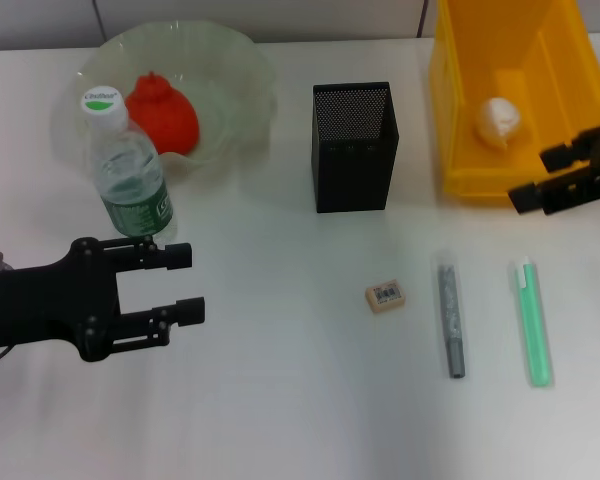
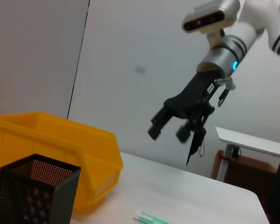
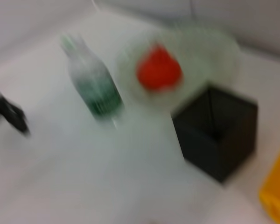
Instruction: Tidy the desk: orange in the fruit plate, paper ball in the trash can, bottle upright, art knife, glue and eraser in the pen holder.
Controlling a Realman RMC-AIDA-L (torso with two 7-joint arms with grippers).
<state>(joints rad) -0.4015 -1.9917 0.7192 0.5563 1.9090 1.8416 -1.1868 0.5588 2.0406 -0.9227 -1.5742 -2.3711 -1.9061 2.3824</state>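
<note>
Head cam: left gripper [image 1: 183, 283] sits spread open with nothing in it, bottle [image 1: 130, 168] upright just behind its back finger. Right gripper [image 1: 546, 174] is open too, beside the trash can [image 1: 460, 120] with the paper ball [image 1: 500, 121] inside. Orange [image 1: 163, 113] is in the plate [image 1: 235, 60].

Left wrist cam: right gripper [image 2: 169, 129] hangs open above the can [image 2: 60, 140], pen holder [image 2: 35, 196] near.

Right wrist cam: blurry bottle [image 3: 94, 84], orange [image 3: 158, 70].

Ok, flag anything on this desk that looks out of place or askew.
Three small items lie loose on the table instead of in the pen holder: the eraser, the grey art knife and the glue. The bottle stands upright; nothing looks spilled or damaged.
</note>
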